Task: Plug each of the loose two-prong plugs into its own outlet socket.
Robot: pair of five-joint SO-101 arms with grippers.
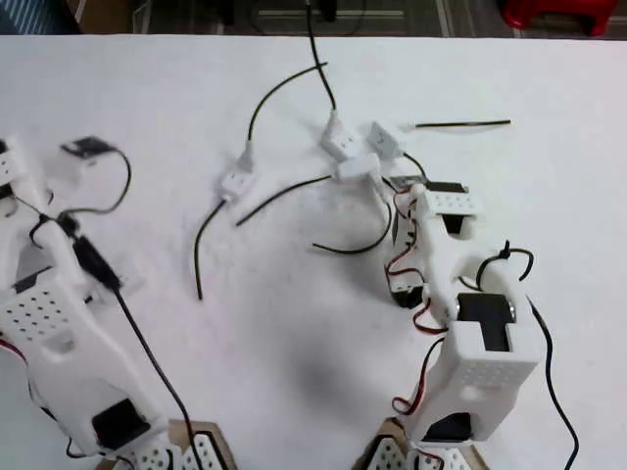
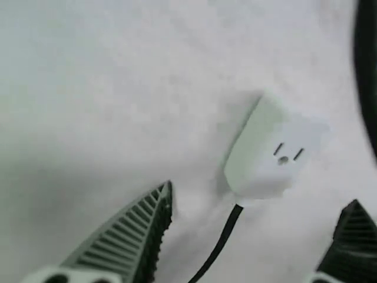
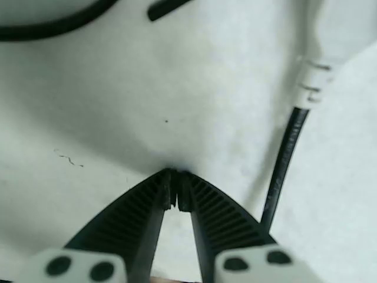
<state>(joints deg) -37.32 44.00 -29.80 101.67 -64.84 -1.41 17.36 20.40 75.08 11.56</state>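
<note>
A white outlet socket (image 2: 274,156) with two slots and a round hole lies on the white table, a black cable running from it. My left gripper (image 2: 253,221) hovers open over it, one ribbed finger (image 2: 138,233) to each side and nothing held. In the high view this socket (image 1: 88,149) sits at the far left. Several white plug and socket pieces (image 1: 358,147) with black cables cluster at the table's middle back, and another (image 1: 236,181) lies apart to their left. My right gripper (image 3: 175,191) is shut and empty on bare table, beside a white plug's strain relief (image 3: 312,79).
Black cables (image 1: 358,245) curl across the table between the pieces. A loose black cable end (image 1: 460,123) lies at the back right. The right arm (image 1: 470,333) stretches toward the cluster, and the left arm (image 1: 59,333) stands at the left edge.
</note>
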